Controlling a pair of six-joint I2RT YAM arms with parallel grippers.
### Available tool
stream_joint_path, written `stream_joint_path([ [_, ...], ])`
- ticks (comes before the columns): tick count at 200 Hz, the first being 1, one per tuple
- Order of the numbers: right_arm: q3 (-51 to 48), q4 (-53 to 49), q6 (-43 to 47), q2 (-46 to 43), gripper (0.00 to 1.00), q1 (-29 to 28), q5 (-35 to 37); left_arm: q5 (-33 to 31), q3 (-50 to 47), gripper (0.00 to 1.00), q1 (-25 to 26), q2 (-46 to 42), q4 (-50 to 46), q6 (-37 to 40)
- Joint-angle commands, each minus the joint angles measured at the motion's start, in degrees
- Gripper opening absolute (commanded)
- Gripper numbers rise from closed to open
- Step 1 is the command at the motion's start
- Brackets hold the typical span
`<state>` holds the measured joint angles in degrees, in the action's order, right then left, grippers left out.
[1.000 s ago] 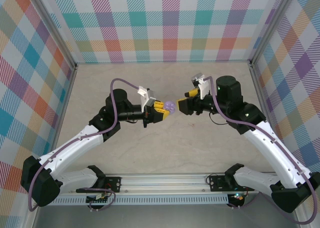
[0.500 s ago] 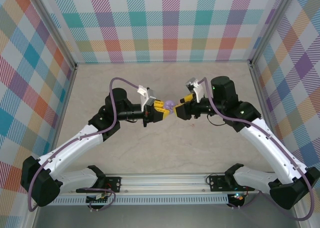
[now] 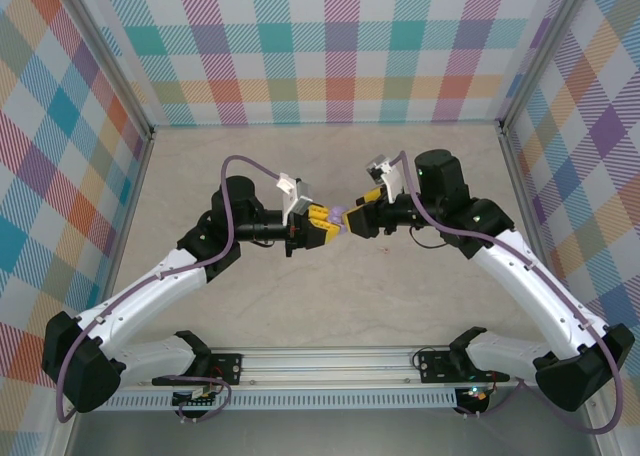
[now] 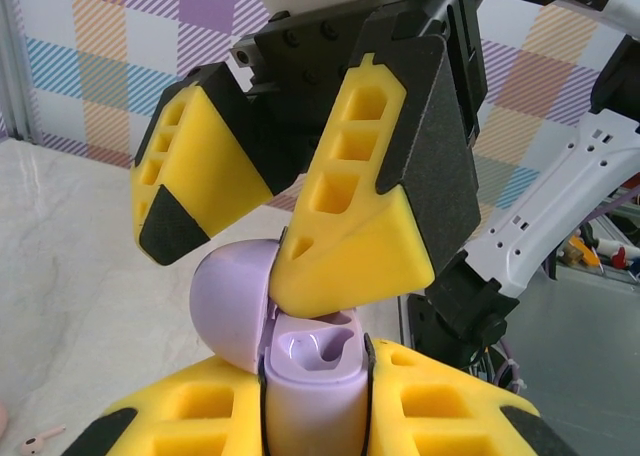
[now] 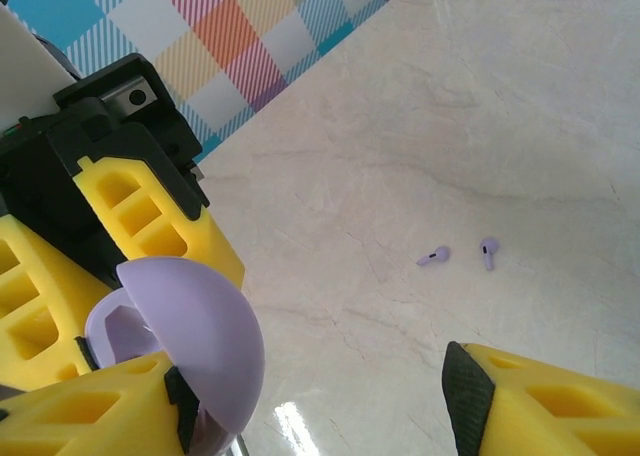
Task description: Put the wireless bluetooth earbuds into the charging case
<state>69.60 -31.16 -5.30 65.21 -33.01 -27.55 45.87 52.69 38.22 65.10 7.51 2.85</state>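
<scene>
- Robot test cell, lab-like: plaid walls (image 3: 340,46) on aluminium posts (image 3: 128,216) box in a pale stone-look table (image 3: 320,306).
- Two robot arms (image 3: 150,291) stand bolted to an aluminium rail (image 3: 330,364) at its near edge.

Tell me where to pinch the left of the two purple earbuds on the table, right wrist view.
Probably the rounded head of that purple earbud, coming straight down from above. It lies flat on the table with its thin stem pointing sideways, so close across the head, square to the stem. The second earbud lies apart, leaving finger room.
</scene>
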Motion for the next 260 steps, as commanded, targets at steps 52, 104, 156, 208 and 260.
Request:
stream_joint_path([
  [52, 0.86, 1.85, -1.09, -1.59, 0.67, 0.06, 2.29, -3.64, 1.76, 0.12, 0.61, 0.61, 0.77, -0.02],
  [104, -2.72, 4.96, -4.63, -7.56, 0.69, 0.61, 12.23, -6.92, 1.72, 0.12, -0.84, 0.67, 0.72, -1.87],
  [156, -3.73, 1.15, -8.87, -4.48, 0.68, 4.02, 16.91, -8.43, 1.32, 0.12, -2.77, -1.41, 0.75, -4.24],
  [208, -4.93, 0.59, -12.8, 6.44, 0.68, 4.77, 13.68, -11.41, 2.38, 0.13, -6.48, -4.19, -1.91, -9.61],
  [260, -4.43, 6.06, -15.71, 19.32, 0.67, 4.71, 8.67, -7.42, 6.38, 0.14, -11.49, -3.99, -6.24, -16.01],
])
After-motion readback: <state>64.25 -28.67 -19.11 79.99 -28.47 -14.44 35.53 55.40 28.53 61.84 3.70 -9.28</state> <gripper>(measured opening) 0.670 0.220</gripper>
